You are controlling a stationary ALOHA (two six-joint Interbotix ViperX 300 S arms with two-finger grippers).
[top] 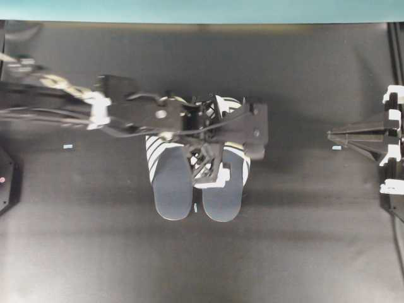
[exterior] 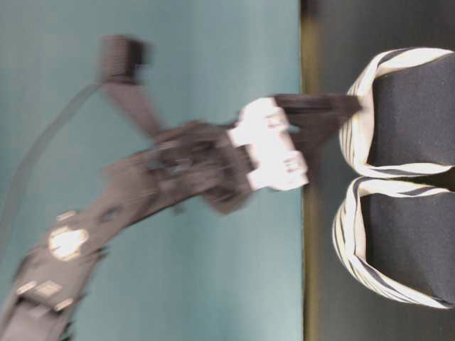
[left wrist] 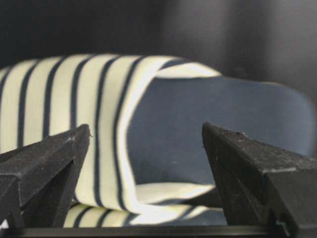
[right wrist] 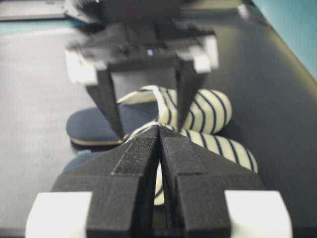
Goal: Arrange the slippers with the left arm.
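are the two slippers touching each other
Cannot tell. In the overhead view the slippers lie side by side with only a thin dark line between the heels; the left gripper hides the uppers.

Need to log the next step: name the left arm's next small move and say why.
Probably lift the left pincer straight up and clear. Its jaws stand open with nothing between them, and the slippers already lie side by side, toes aligned, so pulling away sideways could nudge them.

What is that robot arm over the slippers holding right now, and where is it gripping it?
Nothing. The left gripper stands wide open above the slippers, its fingers clear of the striped upper. The right gripper is shut, empty.
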